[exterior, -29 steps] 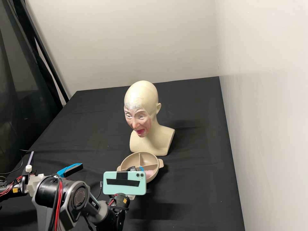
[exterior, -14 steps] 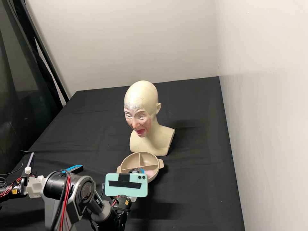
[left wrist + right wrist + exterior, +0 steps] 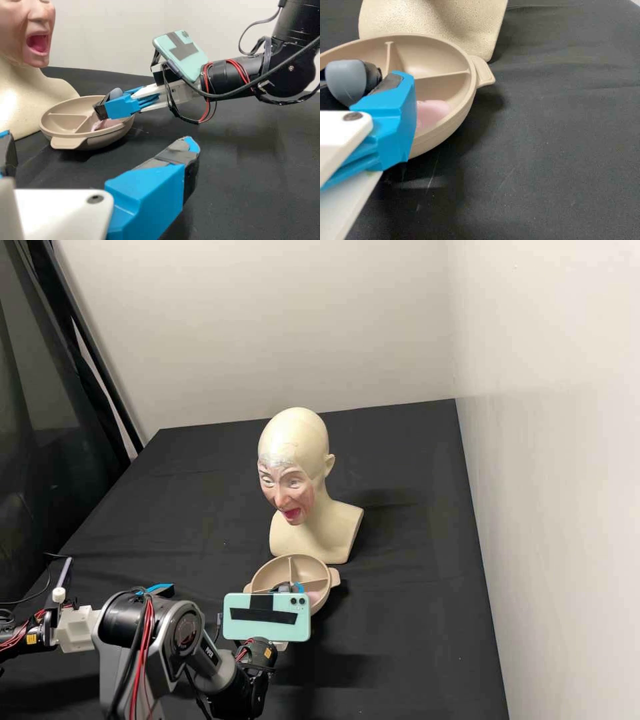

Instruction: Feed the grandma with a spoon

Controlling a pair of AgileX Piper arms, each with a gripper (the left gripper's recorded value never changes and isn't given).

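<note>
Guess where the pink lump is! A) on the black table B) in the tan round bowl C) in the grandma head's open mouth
B: the pink lump lies in one section of the tan round divided bowl, near the right arm's blue fingers, shut on a grey spoon handle.

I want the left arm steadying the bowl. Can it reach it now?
Probably yes: bare bench lies between the open left tool and the bowl, though the right tool, gripping the spoon, sits over one side.

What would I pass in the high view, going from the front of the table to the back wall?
Dark grey arm → mint-green phone → beige divided bowl → mannequin head → white wall.
</note>
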